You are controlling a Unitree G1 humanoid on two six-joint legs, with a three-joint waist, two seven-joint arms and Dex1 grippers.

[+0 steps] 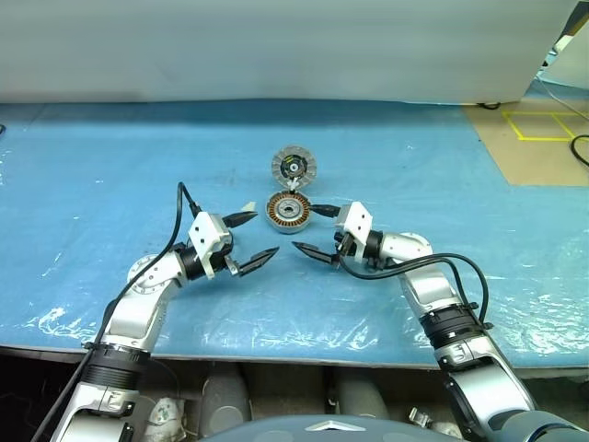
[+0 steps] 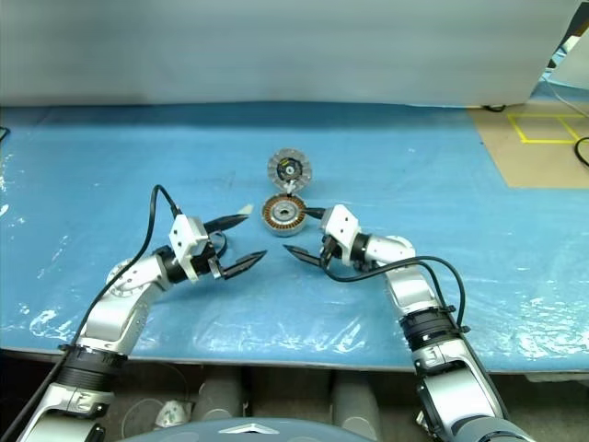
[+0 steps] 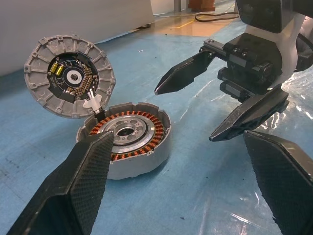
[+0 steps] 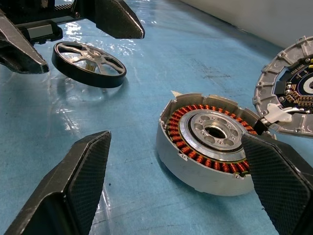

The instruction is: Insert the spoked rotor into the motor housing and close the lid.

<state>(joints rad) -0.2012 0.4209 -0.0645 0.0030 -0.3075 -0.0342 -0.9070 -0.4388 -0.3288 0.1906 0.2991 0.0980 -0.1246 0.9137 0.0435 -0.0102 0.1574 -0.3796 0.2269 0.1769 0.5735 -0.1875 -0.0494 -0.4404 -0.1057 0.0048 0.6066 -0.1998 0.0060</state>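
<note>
Nearest, the left gripper (image 1: pixel 266 232) and the right gripper (image 1: pixel 305 228) are held level over the table (image 1: pixel 110 166), which is covered with a glossy, wrinkled blue plastic sheet. Both pairs of tapered black jaws, textured like woven carbon, are spread wide and nothing is held in either; their tips face each other. Close by the left gripper, the spoked rotor (image 4: pixel 88 63), a flat black-rimmed ring with silver spokes, is seen at the sheet. Just beyond the tips, the motor housing (image 1: pixel 288 212) is set flat: a short round silver casing ringed with copper windings. Behind it, its ribbed grey lid (image 1: pixel 294 167) is swung open, a circuit board showing inside.
</note>
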